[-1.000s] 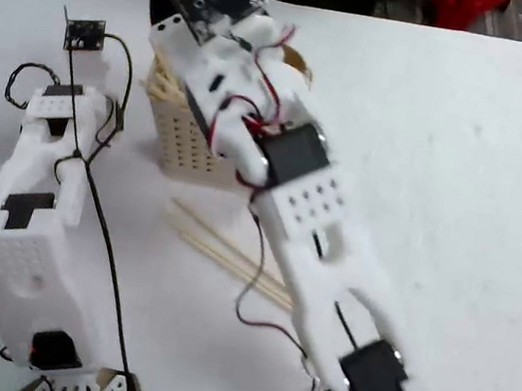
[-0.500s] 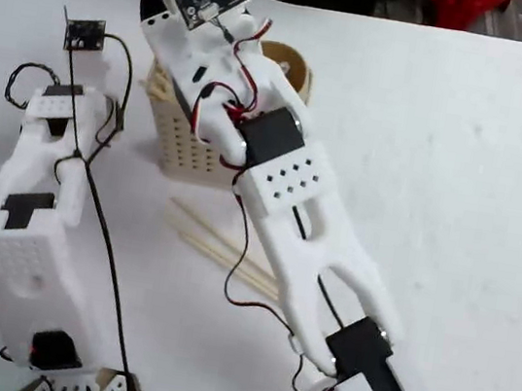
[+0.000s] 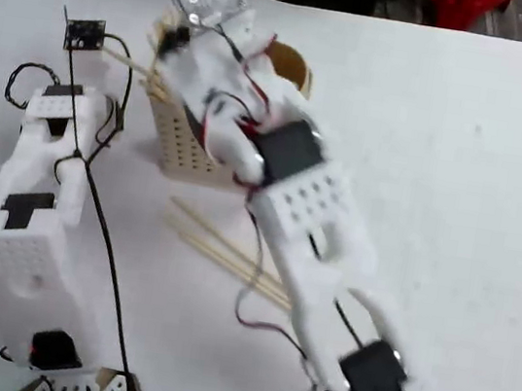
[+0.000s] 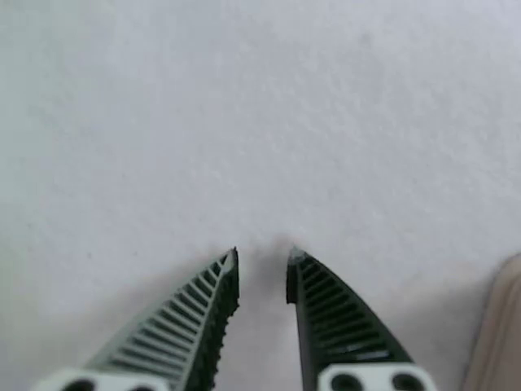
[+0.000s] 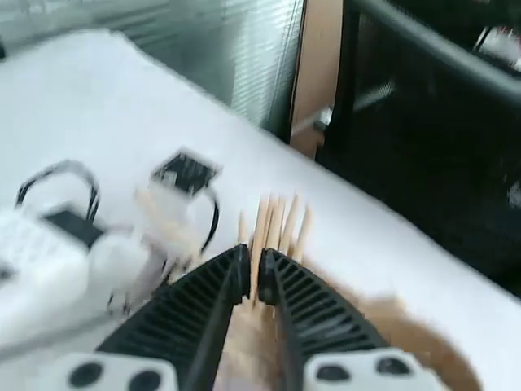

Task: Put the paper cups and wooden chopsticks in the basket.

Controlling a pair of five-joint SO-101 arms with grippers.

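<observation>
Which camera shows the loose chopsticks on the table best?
High view: the loose chopsticks lie beside the basket, partly under the right arm. Left wrist view faces bare table; right wrist view faces upright chopsticks.

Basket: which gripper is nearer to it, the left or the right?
Right. The right gripper is over the basket, just above the chopsticks standing in it. The left gripper points at bare table, off to the basket's side.
</observation>
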